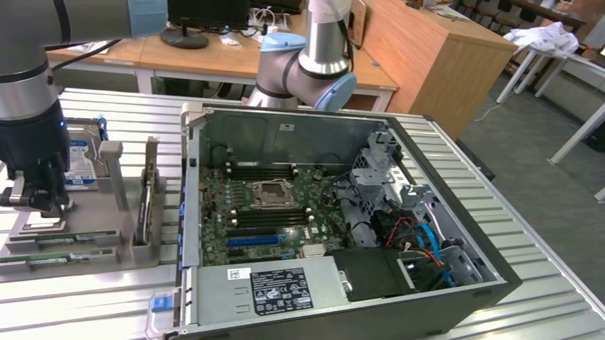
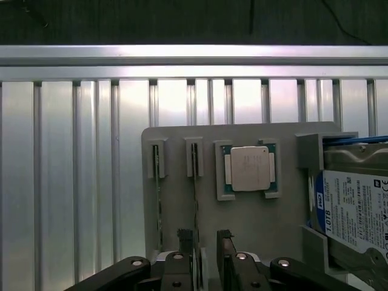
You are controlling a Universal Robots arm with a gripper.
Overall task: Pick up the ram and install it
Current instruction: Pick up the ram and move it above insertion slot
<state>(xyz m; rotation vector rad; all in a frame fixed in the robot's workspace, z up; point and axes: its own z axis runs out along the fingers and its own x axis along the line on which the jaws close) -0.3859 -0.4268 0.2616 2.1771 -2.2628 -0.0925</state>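
- The pincer stands partly open with nothing in its hold, low over the grey tray.
- Its fingers have free space around them. The tray's edge lies ahead, with bare slatted table beyond it.
- The ram stands on edge in its slot and runs in between the fingers, nearer one of them. It is not clamped.
- A second stick sits just outside the fingers. The CPU and hard drive lie farther off on the other side.

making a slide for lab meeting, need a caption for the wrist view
Open gripper over a ram stick in the grey holder, beside a CPU and hard drive
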